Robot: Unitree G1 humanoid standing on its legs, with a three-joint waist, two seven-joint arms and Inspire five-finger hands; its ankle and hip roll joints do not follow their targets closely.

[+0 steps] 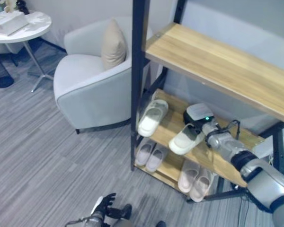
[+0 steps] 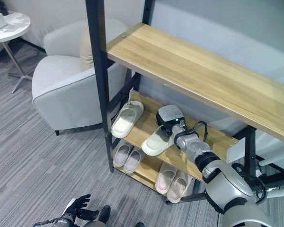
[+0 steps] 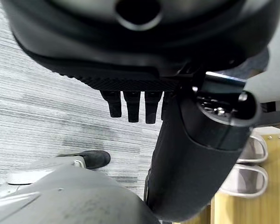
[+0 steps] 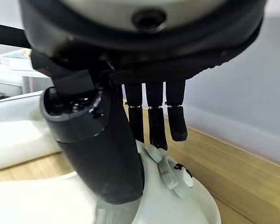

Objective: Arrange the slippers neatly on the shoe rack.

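From the left eye view, my right hand (image 1: pixel 199 116) is reached into the middle shelf (image 1: pixel 227 156) of the shoe rack (image 1: pixel 138 94), resting at the toe end of a white slipper (image 1: pixel 187 139). Its partner, the second white slipper (image 1: pixel 152 117), lies well apart from my hand toward the rack's outer post, angled differently, so this pair is on the shelf but not yet squared up. Below my hand, on the bottom shelf, two pale pairs (image 1: pixel 151 155) and (image 1: pixel 195 178) sit side by side and look tidy already.

In the right eye view my left hand (image 2: pixel 76 208) hangs low over the grey floor (image 2: pixel 28 170), away from the rack, idle.

The left wrist view shows that hand's fingers (image 3: pixel 130 105) hanging straight and relaxed, holding nothing.

In the right wrist view my fingers (image 4: pixel 155 122) point down, fairly straight, just above the slipper's white strap; the thumb lies against it. I judge this a closed grasp rather than a push or nudge. What remains, I think, is lining this slipper up beside its mate.
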